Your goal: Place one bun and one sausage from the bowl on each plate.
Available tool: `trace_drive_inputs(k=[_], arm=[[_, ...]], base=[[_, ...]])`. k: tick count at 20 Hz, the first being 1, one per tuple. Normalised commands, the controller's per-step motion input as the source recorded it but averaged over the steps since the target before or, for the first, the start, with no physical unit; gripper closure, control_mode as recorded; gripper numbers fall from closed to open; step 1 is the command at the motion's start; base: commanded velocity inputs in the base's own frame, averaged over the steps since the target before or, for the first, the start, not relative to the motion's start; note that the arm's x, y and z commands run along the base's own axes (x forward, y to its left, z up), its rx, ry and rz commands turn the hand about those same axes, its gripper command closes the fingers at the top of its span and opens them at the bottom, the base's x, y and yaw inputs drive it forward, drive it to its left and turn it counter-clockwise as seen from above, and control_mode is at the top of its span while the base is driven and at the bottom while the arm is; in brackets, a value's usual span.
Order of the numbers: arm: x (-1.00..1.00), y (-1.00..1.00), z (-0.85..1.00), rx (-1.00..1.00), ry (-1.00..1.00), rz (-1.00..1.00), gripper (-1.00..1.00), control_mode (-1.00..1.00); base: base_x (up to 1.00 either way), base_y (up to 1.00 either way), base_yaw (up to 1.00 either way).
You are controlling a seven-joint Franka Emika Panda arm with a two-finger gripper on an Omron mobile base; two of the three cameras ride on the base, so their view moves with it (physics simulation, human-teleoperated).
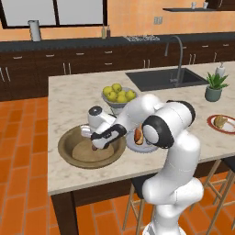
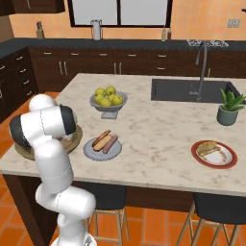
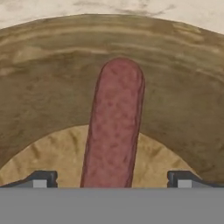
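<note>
My gripper [image 3: 111,180] is down inside the brown bowl [image 1: 69,155], open, its fingertips [image 3: 41,179] standing wide on either side of a reddish-brown sausage [image 3: 114,127]. The sausage lies on the bowl's tan bottom and slopes up its wall; the fingertips are clear of it. In the left base view the gripper [image 1: 95,145] hangs over the bowl's middle. The grey-blue plate [image 2: 91,153] carries a bun [image 2: 100,140] and a sausage [image 2: 110,143]. A bun [image 2: 207,146] sits on the red-rimmed white plate [image 2: 226,161]. The arm hides most of the bowl [image 2: 75,139] in the right base view.
A grey footed bowl of yellow-green fruit [image 1: 118,95] stands just behind the brown bowl. Farther right are the sink [image 1: 165,78] with its tap and a potted plant [image 1: 215,87]. Stools [image 2: 218,211] stand under the counter's front edge.
</note>
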Motion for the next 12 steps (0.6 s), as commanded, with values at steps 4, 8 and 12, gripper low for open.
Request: trace_drive_inputs(k=[4, 8, 12], arm=[[0.01, 0.00, -0.13, 0.00, 0.00, -0.02, 1.00, -1.00], [-0.19, -0.10, 0.14, 0.00, 0.00, -0.02, 1.00, -1.00], [-0.54, -0.46, 0.93, 0.13, -0.09, -0.02, 1.00, -1.00]], base=[[0.00, 0.00, 0.00], [0.00, 0.00, 0.00], [0.00, 0.00, 0.00]])
